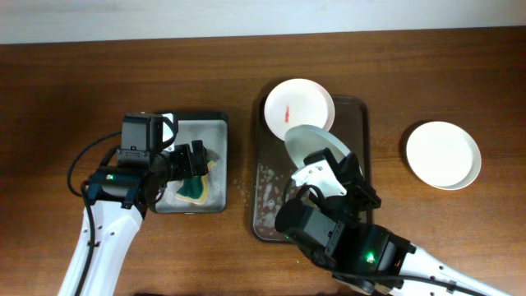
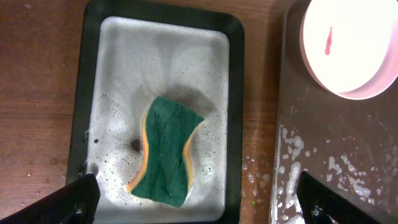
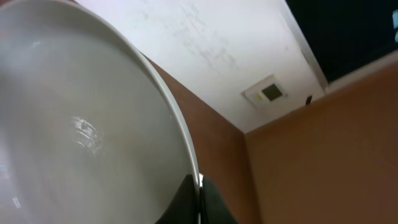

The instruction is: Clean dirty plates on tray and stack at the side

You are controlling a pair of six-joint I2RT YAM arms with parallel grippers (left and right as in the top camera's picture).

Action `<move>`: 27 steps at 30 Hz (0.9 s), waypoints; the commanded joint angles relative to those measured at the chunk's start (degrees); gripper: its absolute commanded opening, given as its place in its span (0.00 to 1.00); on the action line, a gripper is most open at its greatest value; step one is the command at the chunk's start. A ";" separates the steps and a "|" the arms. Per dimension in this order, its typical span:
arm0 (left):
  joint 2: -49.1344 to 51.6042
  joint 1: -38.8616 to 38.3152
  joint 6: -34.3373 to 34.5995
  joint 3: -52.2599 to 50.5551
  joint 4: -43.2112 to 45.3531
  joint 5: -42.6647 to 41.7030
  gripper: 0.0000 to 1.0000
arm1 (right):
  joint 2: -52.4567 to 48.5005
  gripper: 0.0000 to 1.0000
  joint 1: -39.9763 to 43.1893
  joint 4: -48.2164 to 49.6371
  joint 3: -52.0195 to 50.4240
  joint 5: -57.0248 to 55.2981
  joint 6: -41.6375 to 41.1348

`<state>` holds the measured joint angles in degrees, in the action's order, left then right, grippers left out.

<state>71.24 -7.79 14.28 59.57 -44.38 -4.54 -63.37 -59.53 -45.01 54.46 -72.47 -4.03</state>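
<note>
A white plate with a red smear (image 1: 299, 107) lies at the far end of the dark brown tray (image 1: 362, 123); it also shows in the left wrist view (image 2: 348, 46). My right gripper (image 1: 329, 168) is shut on the rim of a second white plate (image 1: 312, 146), held tilted above the tray; in the right wrist view the plate (image 3: 81, 137) fills the left side, with the jaws (image 3: 198, 193) pinching its edge. A third white plate (image 1: 442, 154) lies on the table to the right. My left gripper (image 2: 196, 199) is open above a green and yellow sponge (image 2: 166, 149).
The sponge (image 1: 194, 187) lies in a small grey metal tray with a black rim (image 1: 218, 123) holding soapy water, left of the brown tray. Foam patches (image 1: 267, 193) spot the brown tray's near left part. Wooden table (image 1: 460, 74) all around.
</note>
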 commanded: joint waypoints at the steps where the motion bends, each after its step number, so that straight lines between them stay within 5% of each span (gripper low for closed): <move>1: -0.61 0.20 -1.11 1.01 -0.04 -0.63 0.99 | -0.17 0.04 4.72 -0.15 0.17 9.07 -12.90; 3: -0.61 0.20 -1.11 1.01 -0.04 -0.63 0.99 | -0.17 0.04 13.40 0.28 0.17 24.46 -21.35; 6: -0.61 0.20 -1.11 1.01 -0.04 -0.63 0.99 | -0.09 0.04 28.79 3.45 0.20 42.66 -22.38; 11: -0.61 0.20 -1.11 1.01 -0.04 -0.63 0.99 | -2.08 0.04 70.16 6.34 0.20 75.36 -20.44; 15: -0.61 0.20 -1.11 1.01 -0.04 -0.63 0.99 | -11.02 0.04 94.77 12.52 0.20 85.79 -22.40; 21: -0.61 0.20 -1.11 1.01 -0.04 -0.63 0.99 | -27.19 0.04 103.03 18.23 0.20 85.77 -23.26; 22: -0.61 0.20 -1.11 1.01 -0.04 -0.63 0.99 | -27.96 0.37 102.66 18.47 0.20 85.57 -22.97; 23: -0.61 0.20 -1.11 1.01 -0.04 -0.63 1.00 | -27.52 0.51 102.53 18.49 0.63 85.64 -22.80; 27: -0.61 0.20 -1.11 1.01 -0.04 -0.63 0.99 | -23.08 0.51 96.10 17.20 4.94 95.12 -16.74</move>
<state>71.24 -7.79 14.28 59.61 -44.51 -4.54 -91.22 42.28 -27.05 54.89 13.67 -25.32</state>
